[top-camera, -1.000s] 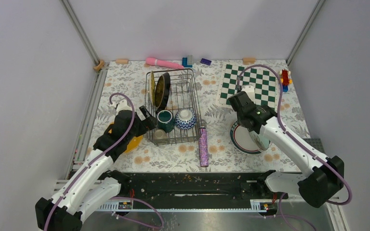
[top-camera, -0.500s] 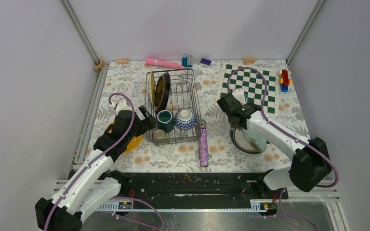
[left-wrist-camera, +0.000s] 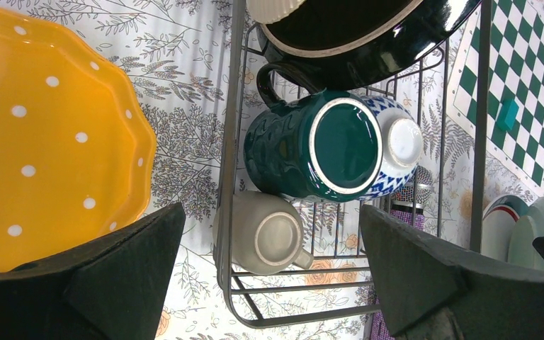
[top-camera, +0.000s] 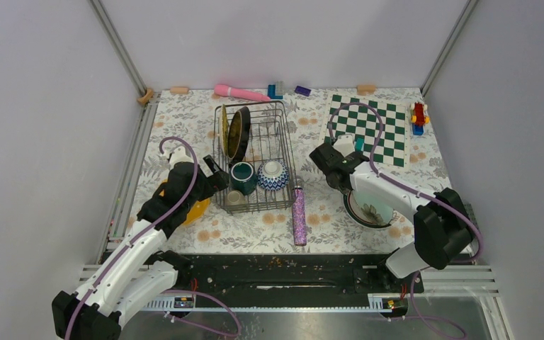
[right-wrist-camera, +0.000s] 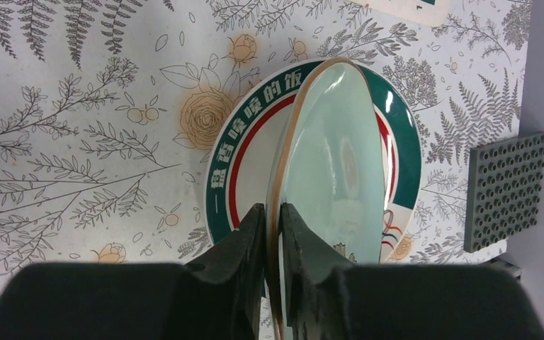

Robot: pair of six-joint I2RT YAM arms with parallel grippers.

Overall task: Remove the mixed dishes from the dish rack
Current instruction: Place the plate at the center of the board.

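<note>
Pale green glaze fills the middle of the right wrist view. The pale green plate (right-wrist-camera: pixel 336 177) is held at a slant, its brownish rim pinched between the two fingers of the right gripper (right-wrist-camera: pixel 273 221) at the bottom centre of the frame. Behind it the white plate with the green-red rim (right-wrist-camera: pixel 251 170) lies flat on the floral tablecloth (right-wrist-camera: pixel 78 106). Whether the held plate's far edge touches it cannot be told. A grey studded block (right-wrist-camera: pixel 503 188) sits at the right edge.

In the top view the dish rack (top-camera: pixel 281 131) stands at centre, left of the chessboard (top-camera: pixel 379 131). Two plates stand upright among the dividers in its upper left part, a yellowish plate (top-camera: pixel 224 131) and just beside it a dark plate (top-camera: pixel 239 133).

The left gripper (top-camera: pixel 213 174) hovers at the rack's lower left side, its fingers spread wide and holding nothing. In the left wrist view, the teal mug (left-wrist-camera: pixel 304 145) and the patterned bowl (left-wrist-camera: pixel 400 149) sit side by side in the rack, bases toward the camera. The greyish cup (left-wrist-camera: pixel 265 241) sits just below the mug. The yellow dotted plate (left-wrist-camera: pixel 49 134) lies flat on the cloth outside the rack, at the left of that frame. A glittery purple cylinder (top-camera: pixel 299 212) lies by the rack's lower right corner in the top view.
</note>
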